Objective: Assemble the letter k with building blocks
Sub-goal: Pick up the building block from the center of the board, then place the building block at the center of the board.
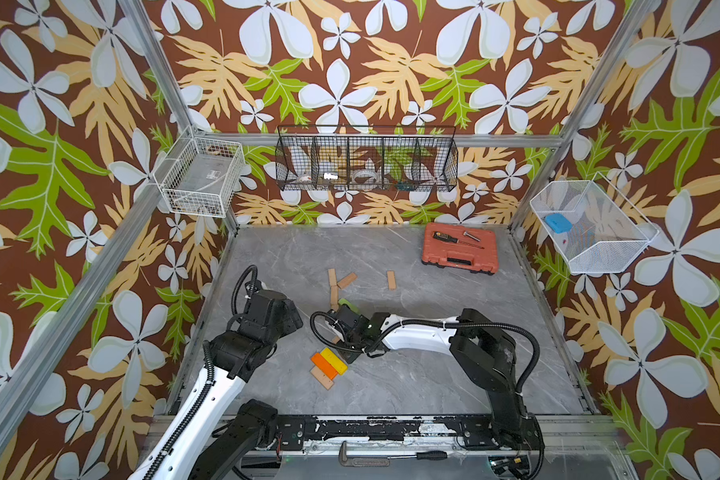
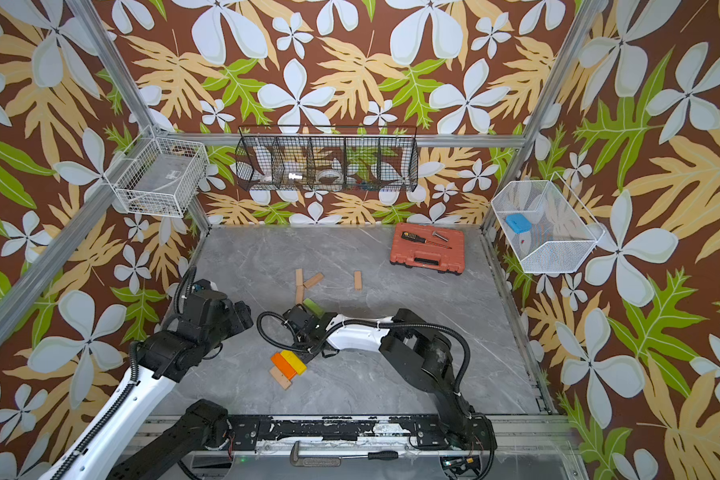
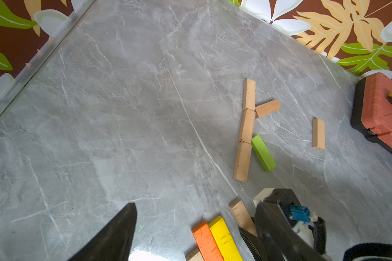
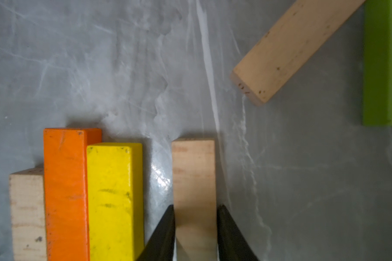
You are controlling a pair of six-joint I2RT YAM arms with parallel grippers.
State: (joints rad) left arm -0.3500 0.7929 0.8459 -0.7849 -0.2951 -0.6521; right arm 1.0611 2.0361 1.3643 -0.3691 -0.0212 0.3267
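right pincer (image 4: pixel 195 210): pinching the plain block (image 4: pixel 194 176) across its narrow sides, fingers along its length, so we judge it will lift without twisting.
left pincer (image 1: pixel 289 320): spread and empty, toward the left edge of the bench (image 1: pixel 433 374), clear of our work.
plain block's place: toward the front edge, just beside the yellow block (image 4: pixel 114 198) and orange block (image 4: pixel 65 192).
k so far: mid-bench; a three-block stem (image 3: pixel 246 126), a slanted block (image 3: pixel 267 108), and the green block (image 3: pixel 263 153) angled off the stem as a lower leg.

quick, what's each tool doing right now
left tool: open, holding nothing
right tool: closed on the plain wood block
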